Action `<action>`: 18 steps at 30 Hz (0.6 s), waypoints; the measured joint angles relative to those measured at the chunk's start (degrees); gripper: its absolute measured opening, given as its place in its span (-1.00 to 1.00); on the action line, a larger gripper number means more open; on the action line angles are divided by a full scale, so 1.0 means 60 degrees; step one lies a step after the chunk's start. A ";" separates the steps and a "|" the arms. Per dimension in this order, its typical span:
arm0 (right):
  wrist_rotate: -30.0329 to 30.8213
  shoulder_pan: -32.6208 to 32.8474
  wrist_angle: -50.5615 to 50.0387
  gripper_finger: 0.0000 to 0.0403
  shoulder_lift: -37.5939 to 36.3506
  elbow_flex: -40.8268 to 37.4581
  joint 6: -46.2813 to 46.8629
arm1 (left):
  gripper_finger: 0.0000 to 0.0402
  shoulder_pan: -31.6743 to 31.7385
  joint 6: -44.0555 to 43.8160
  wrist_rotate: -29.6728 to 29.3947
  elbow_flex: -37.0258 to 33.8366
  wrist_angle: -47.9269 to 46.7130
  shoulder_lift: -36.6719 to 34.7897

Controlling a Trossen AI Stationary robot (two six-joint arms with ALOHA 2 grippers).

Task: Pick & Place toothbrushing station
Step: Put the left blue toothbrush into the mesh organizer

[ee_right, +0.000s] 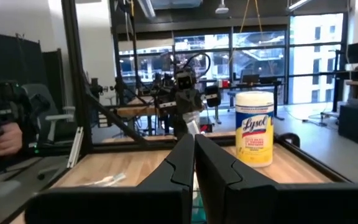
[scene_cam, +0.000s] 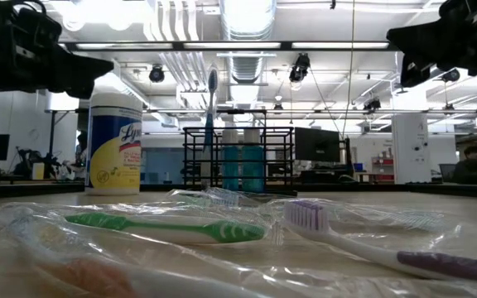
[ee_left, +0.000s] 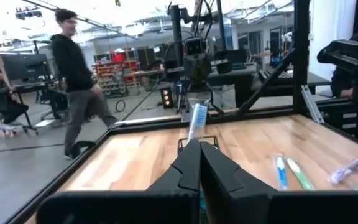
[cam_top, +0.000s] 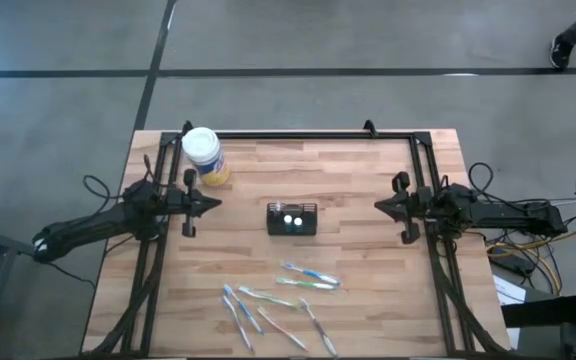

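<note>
The small black rectangular wire-mesh caddy [cam_top: 293, 219] is set upright at the middle of the pale wooden table [cam_top: 368, 185], and at least one pale blue toothbrush [scene_cam: 211, 108] is seen standing in it, head up. Its central spot is judged to keep it within reach of both arms. Several slim wrapped toothbrushes [cam_top: 280, 302] in blue, green and white are scattered flat on the near part of the table, well apart from the caddy, presumably awaiting placement. A yellow canister with a white lid [cam_top: 204, 156] stands far and left of the caddy. The left gripper [cam_top: 213, 203] is held above the table left of the caddy, fingers pressed together and empty. The right gripper [cam_top: 379, 205] is poised right of it, likewise closed on nothing.
</note>
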 joint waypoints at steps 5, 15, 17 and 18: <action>0.0246 -0.0004 -0.0025 -0.94 0.0004 -0.0065 -0.0001 | -0.95 0.0000 0.0032 0.0025 0.0081 0.0002 0.0000; 0.0261 -0.0004 -0.0036 -0.94 0.0015 -0.0077 -0.0011 | -0.98 -0.1121 0.0233 -0.0719 0.2479 -0.1926 0.1006; 0.0271 -0.0004 -0.0086 -0.94 0.0018 -0.0077 -0.0003 | -0.99 -0.1836 0.0363 -0.0995 0.3201 -0.2017 0.1457; 0.0271 -0.0004 -0.0139 -0.94 0.0018 -0.0077 -0.0003 | -0.99 -0.2263 0.0474 -0.1108 0.3562 -0.2054 0.1722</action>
